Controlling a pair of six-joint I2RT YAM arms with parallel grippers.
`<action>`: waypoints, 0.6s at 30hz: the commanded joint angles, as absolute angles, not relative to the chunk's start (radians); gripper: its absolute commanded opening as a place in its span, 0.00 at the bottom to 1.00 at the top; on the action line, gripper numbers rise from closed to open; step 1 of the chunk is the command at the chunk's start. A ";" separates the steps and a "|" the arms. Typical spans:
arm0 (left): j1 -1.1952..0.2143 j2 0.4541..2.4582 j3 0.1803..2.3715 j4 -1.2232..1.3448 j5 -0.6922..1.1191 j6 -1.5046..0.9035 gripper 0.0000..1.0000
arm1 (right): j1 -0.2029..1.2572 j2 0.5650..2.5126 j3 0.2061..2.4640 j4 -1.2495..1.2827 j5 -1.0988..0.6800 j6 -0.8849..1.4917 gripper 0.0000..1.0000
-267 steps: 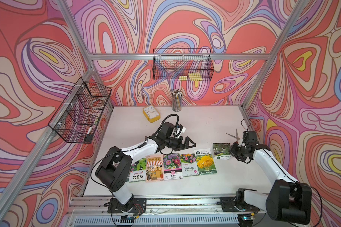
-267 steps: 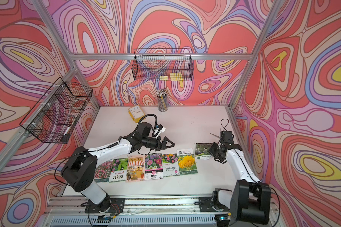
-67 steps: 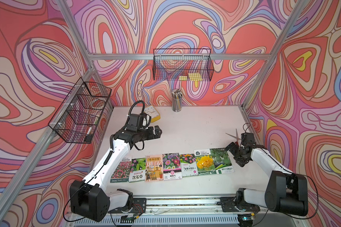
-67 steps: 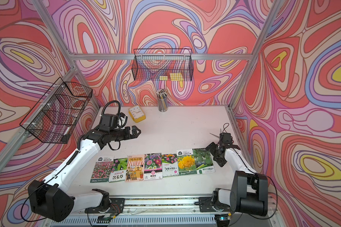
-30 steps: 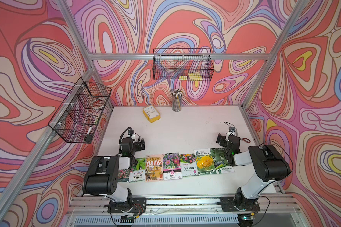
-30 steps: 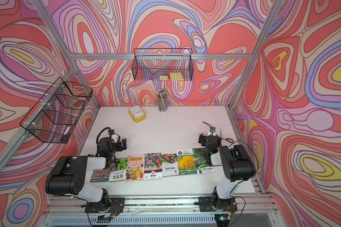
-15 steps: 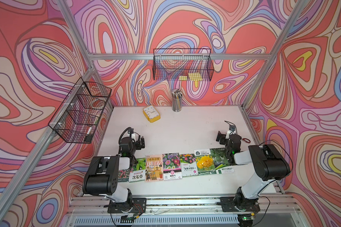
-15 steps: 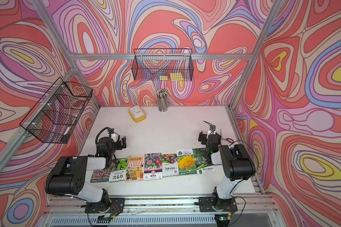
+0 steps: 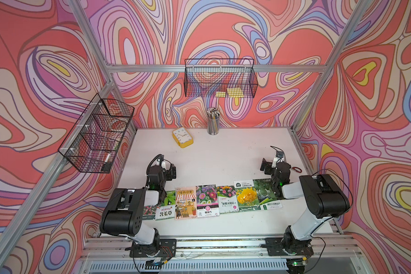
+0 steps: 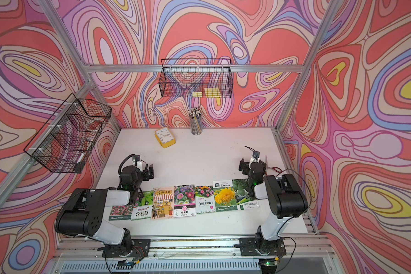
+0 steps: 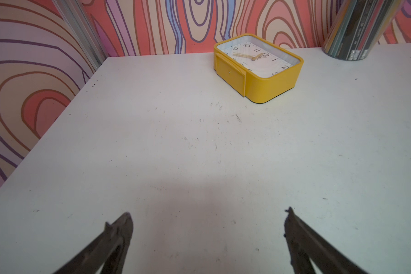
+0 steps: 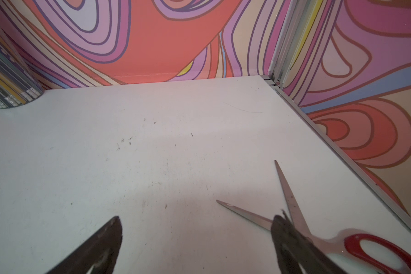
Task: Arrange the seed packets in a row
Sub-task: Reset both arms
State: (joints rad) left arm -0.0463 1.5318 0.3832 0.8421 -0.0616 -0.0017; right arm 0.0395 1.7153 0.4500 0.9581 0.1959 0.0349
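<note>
Okay, we see seven seed packets (image 9: 207, 200) lying flat in one row across the lower middle of the frame in both top views, on the white table (image 9: 223, 154). They sit edge to edge, some slightly overlapping, and the row climbs a little toward the right.

- The pink-flower packet (image 9: 148, 210) is at the left end, partly hidden under the left arm.
- The orange shopfront packet (image 9: 185, 201) is third from the left, and the sunflower packet (image 9: 246, 195) is second from the right.
- The dark-green leaf packet (image 9: 267, 194) is at the right end, with its upper right corner covered by the right arm.

The left gripper (image 11: 208, 213) has its jaws spread wide, with nothing between them and only bare table below. It sits just above the left end of the row in a top view and touches no packet.

The right gripper (image 12: 197, 217) also has its jaws spread and holds nothing. In the right wrist view one finger overlaps the open scissors (image 12: 294, 213). We cannot tell whether it touches them.

The yellow clock (image 9: 182, 138) and the pencil cup (image 9: 213, 121) stand at the back edge of the table, well apart from the row. The back-wall wire basket (image 9: 220, 78) holds yellow sticky notes (image 9: 234, 92), and a second wire basket (image 9: 97, 135) hangs on the left wall.
</note>
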 commanded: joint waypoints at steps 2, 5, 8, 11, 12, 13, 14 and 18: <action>-0.049 1.540 0.371 0.898 -0.078 0.020 0.99 | 0.036 1.710 0.457 0.982 0.192 0.031 0.98; -0.049 1.540 0.371 0.899 -0.078 0.020 0.99 | 0.035 1.711 0.462 0.976 0.191 0.031 0.98; -0.049 1.540 0.370 0.900 -0.080 0.021 0.99 | 0.036 1.713 0.463 0.973 0.191 0.032 0.98; -0.049 1.541 0.369 0.900 -0.080 0.021 0.99 | 0.035 1.713 0.463 0.973 0.190 0.032 0.98; -0.049 1.540 0.369 0.900 -0.080 0.021 0.99 | 0.036 1.713 0.464 0.973 0.191 0.031 0.98; -0.049 1.541 0.370 0.901 -0.081 0.021 0.99 | 0.035 1.713 0.463 0.973 0.190 0.032 0.98; -0.051 1.541 0.369 0.902 -0.082 0.021 0.99 | 0.037 1.713 0.463 0.973 0.191 0.031 0.98; -0.052 1.540 0.368 0.903 -0.084 0.022 0.99 | 0.036 1.712 0.462 0.974 0.191 0.031 0.98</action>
